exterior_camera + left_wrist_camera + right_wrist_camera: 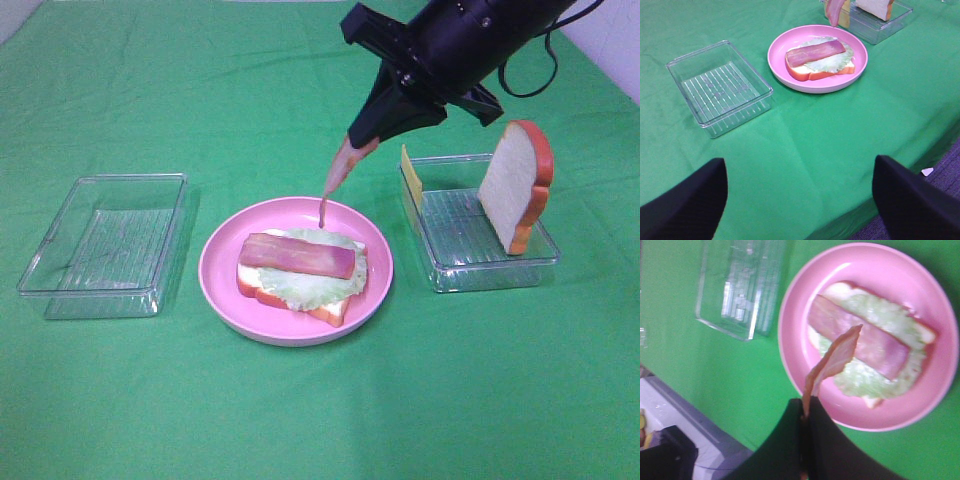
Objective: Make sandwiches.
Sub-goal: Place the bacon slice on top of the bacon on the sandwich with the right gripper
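Exterior high view: the right gripper (362,140) is clenched on a bacon strip (338,178), which dangles with its tip just over the far edge of the half-built sandwich (300,272) on the plate (215,275). To lay it well, I judge it should come down low beside the laid bacon (298,255) on the lettuce (300,290), parallel to it, and be drawn flat before release so it cannot curl or slide off. The left gripper (800,165) hangs released, holding nothing, well apart. The left tray (60,290) holds nothing. The right tray (495,278) holds an upright bread slice (515,185) and cheese (409,175) against its wall.
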